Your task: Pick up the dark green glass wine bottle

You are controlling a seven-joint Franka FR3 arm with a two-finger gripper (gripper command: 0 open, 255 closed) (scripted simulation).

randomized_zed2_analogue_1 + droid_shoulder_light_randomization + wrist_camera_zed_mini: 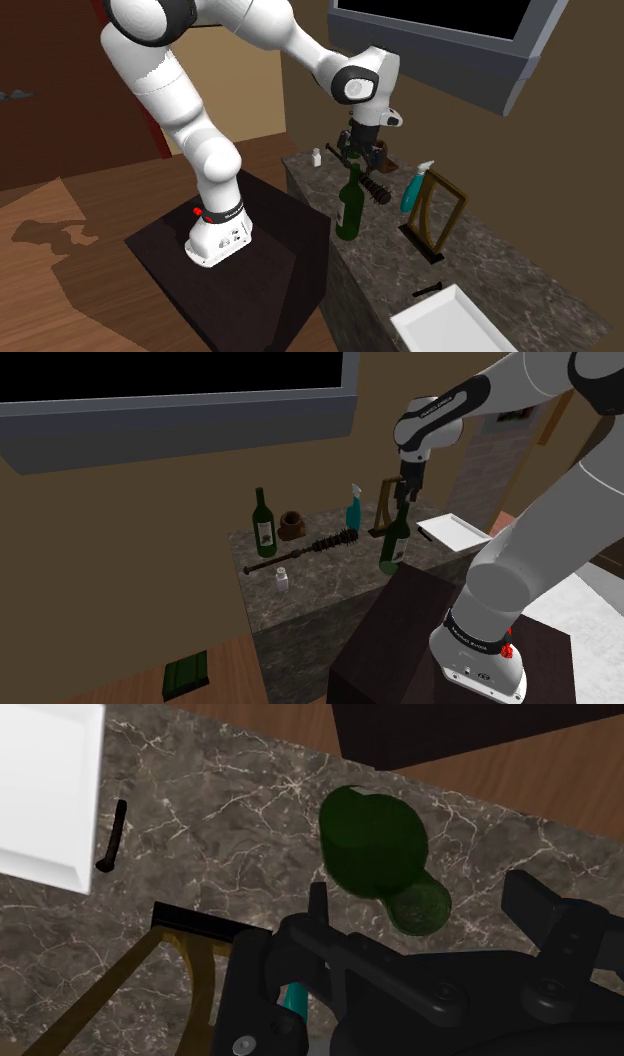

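Claw (pixel 405 495) of the white arm, hanging just over the mouth of the dark green glass wine bottle (pixel 393 547). Its two black fingers (pixel 318 901) stand spread. In the wrist view the bottle's top lies between them, touched by neither, so nothing is gripped. The bottle stands on the dark veined stone table (pixel 320 587), close to the edge nearest the stand. Just behind it are a brown open frame on a black base (pixel 384 512) and a blue spray bottle (pixel 354 509). A white rectangular tray (pixel 455 532) lies to the shoulder view's right. Well to the left are a dark spiked rod (pixel 305 552), a small white bottle (pixel 282 580), a second green bottle with a label (pixel 264 524) and a small brown pot (pixel 291 525).
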